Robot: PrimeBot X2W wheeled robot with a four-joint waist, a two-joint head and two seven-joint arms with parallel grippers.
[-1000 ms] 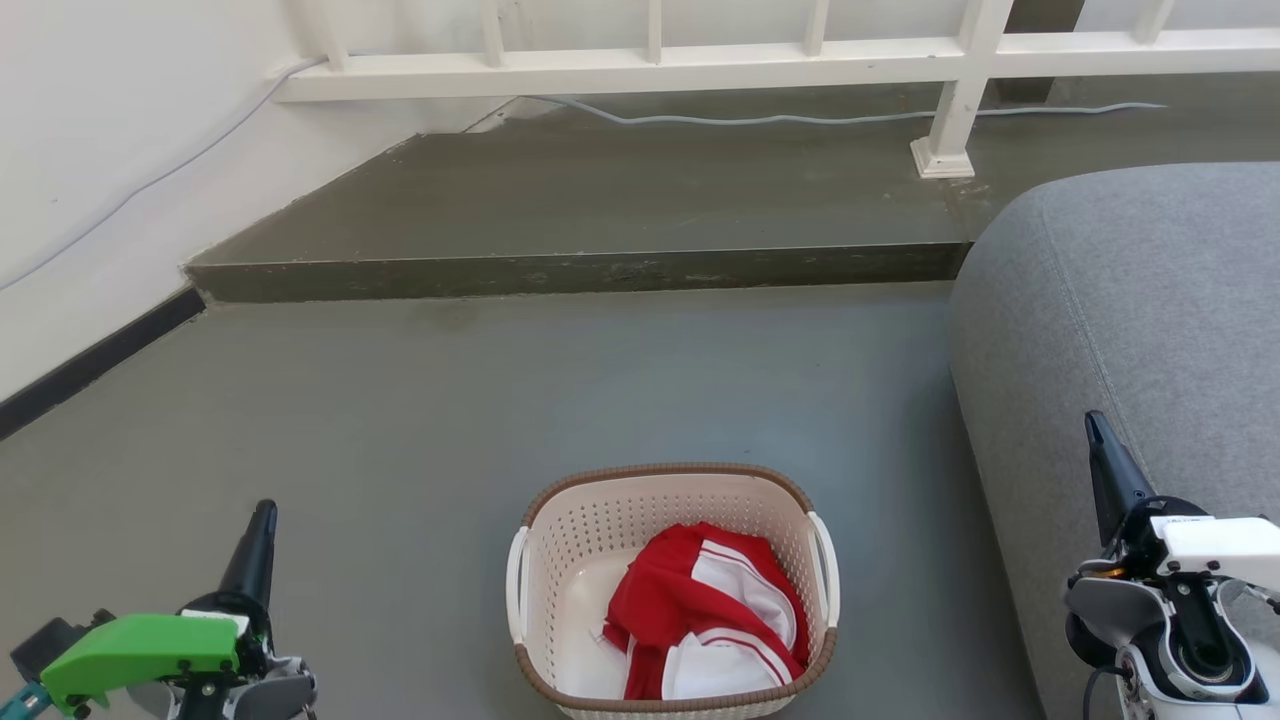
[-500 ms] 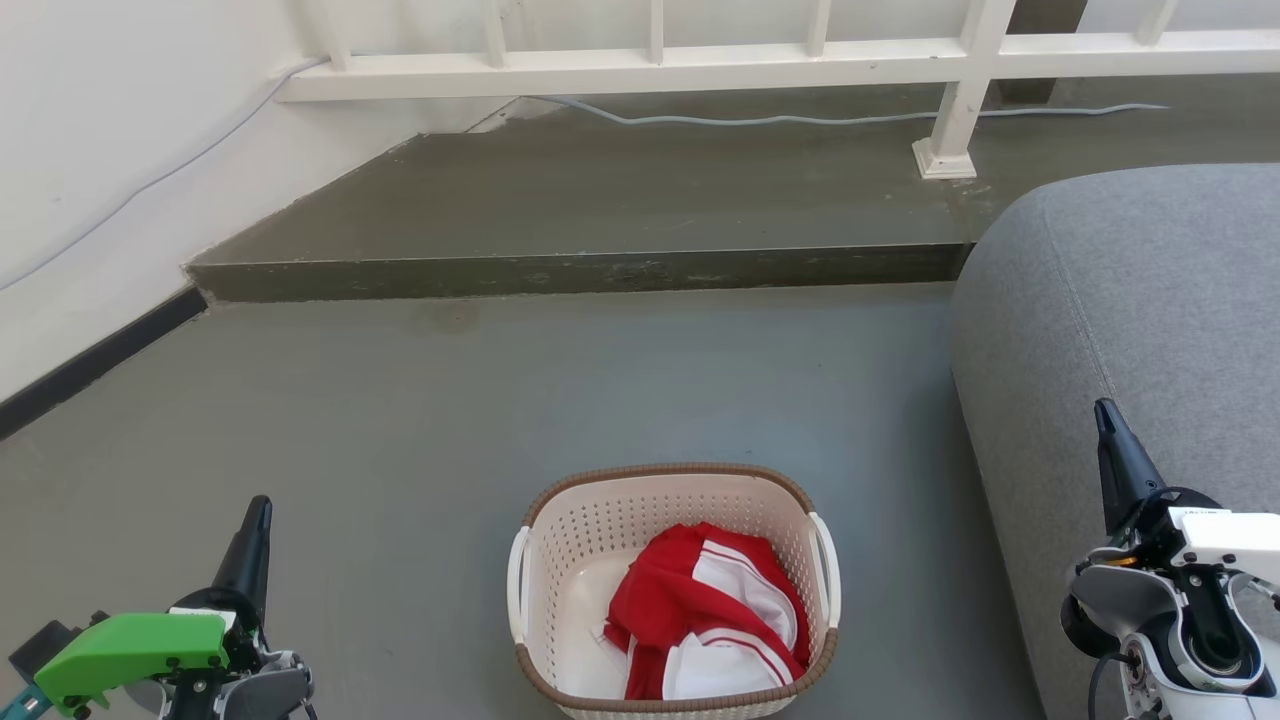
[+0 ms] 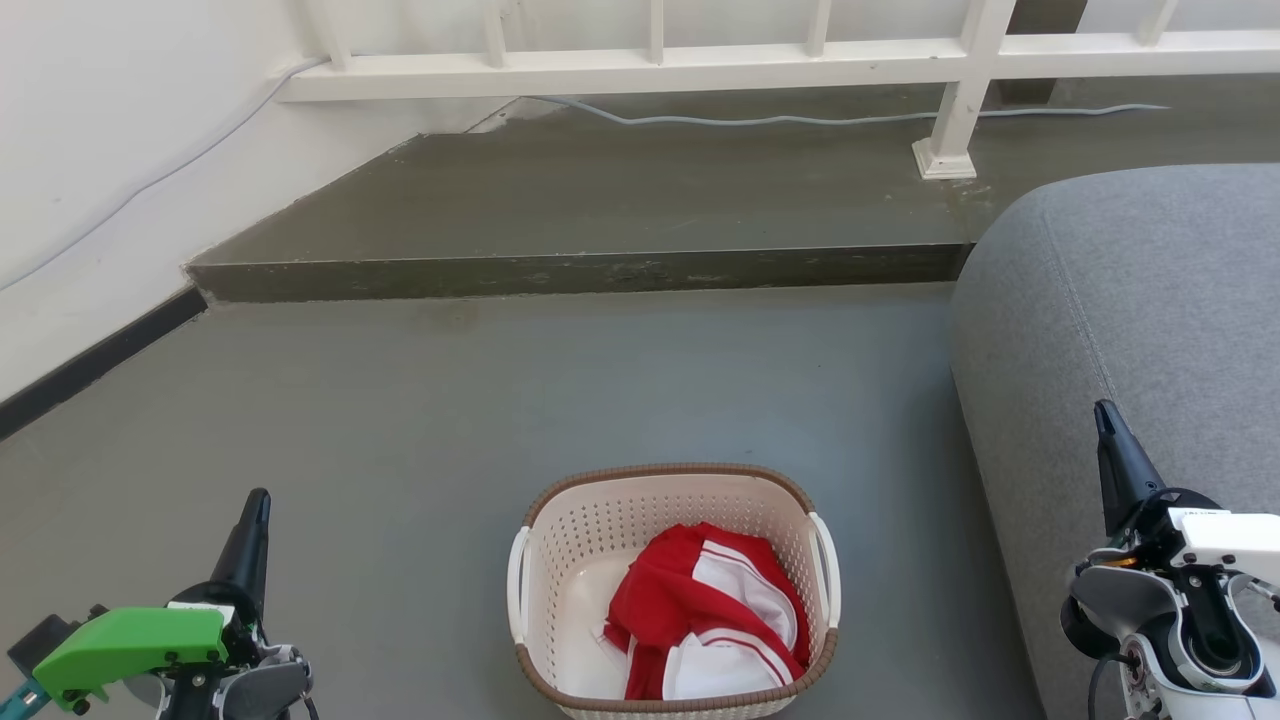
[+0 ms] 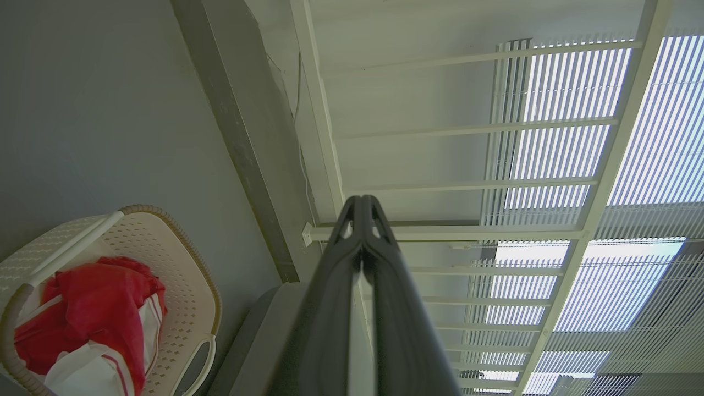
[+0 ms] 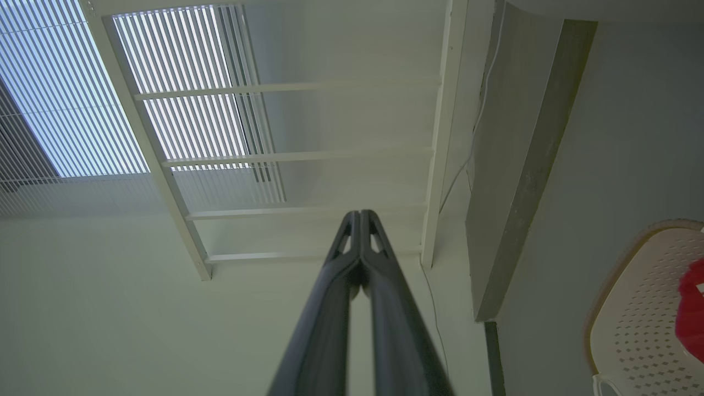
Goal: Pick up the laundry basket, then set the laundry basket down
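The laundry basket (image 3: 590, 545) stands on the grey floor at the bottom middle of the head view, cream perforated plastic with a brown rim and white side handles, holding red and white clothing (image 3: 705, 610). My left gripper (image 3: 258, 498) is well to its left, fingers together and holding nothing. My right gripper (image 3: 1103, 408) is to its right, over the sofa, also shut and empty. In the left wrist view the basket (image 4: 181, 286) lies at lower left beside the shut left gripper (image 4: 361, 199). The right wrist view has the basket (image 5: 638, 308) at lower right, apart from the shut right gripper (image 5: 360, 213).
A grey sofa (image 3: 1130, 320) fills the right side, close to the basket. A raised concrete step (image 3: 580, 270) crosses the floor ahead, with a white railing (image 3: 800, 60) and a cable (image 3: 750, 118) beyond. A white wall with dark skirting (image 3: 90, 365) runs along the left.
My left gripper has slid slightly forward and my right gripper has shifted a little forward and to the right. The basket has stayed put.
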